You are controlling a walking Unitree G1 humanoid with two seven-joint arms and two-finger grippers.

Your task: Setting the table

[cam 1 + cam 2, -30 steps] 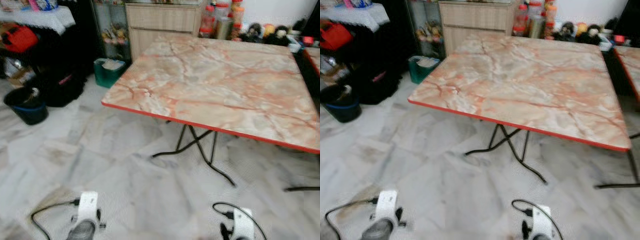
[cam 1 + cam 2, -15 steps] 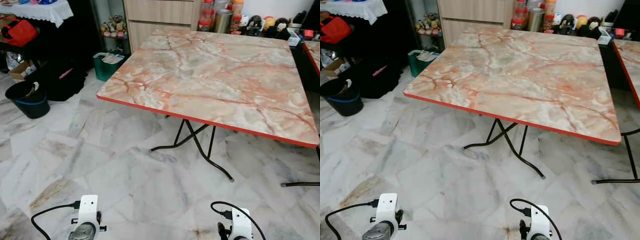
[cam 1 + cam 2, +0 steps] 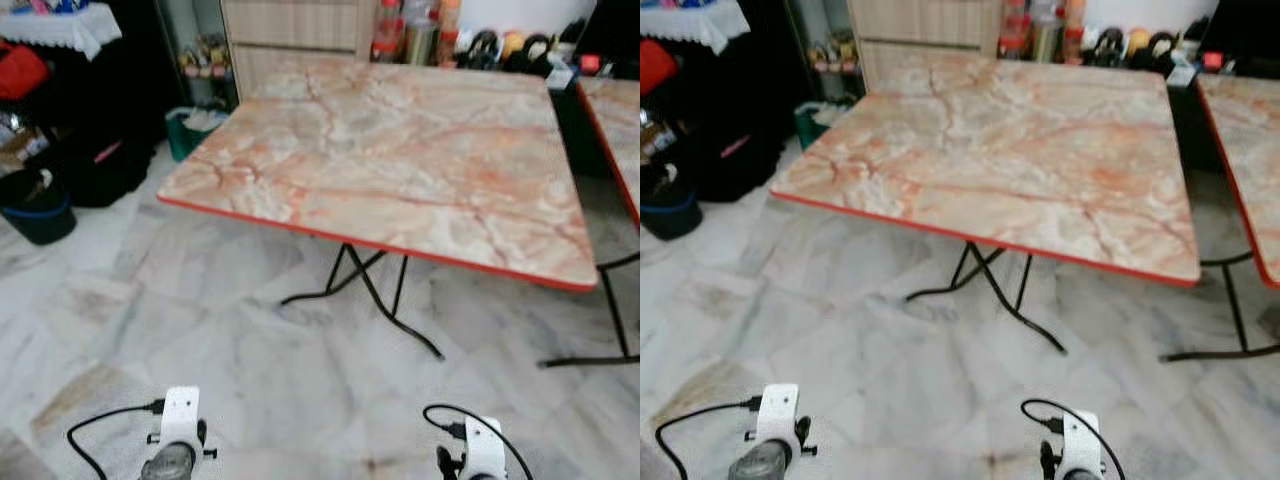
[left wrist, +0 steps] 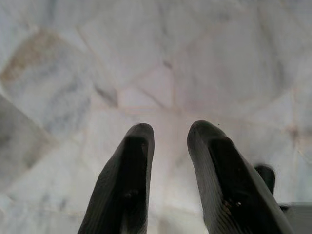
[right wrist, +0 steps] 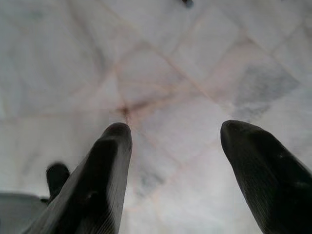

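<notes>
The marbled tabletop (image 3: 400,160) stands bare ahead, so the setting looks not yet begun; the left pincer (image 4: 168,134) hangs slightly parted over the floor (image 3: 250,360); the right pincer (image 5: 173,131) hangs wide apart, both grasping nothing.

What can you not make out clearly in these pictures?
- Bottles and toys behind the table: head views, blurred and small.
- Second table: cut by the right edge.
- Bucket contents: too blurred.
- Both arms: cut by the bottom edge.
</notes>
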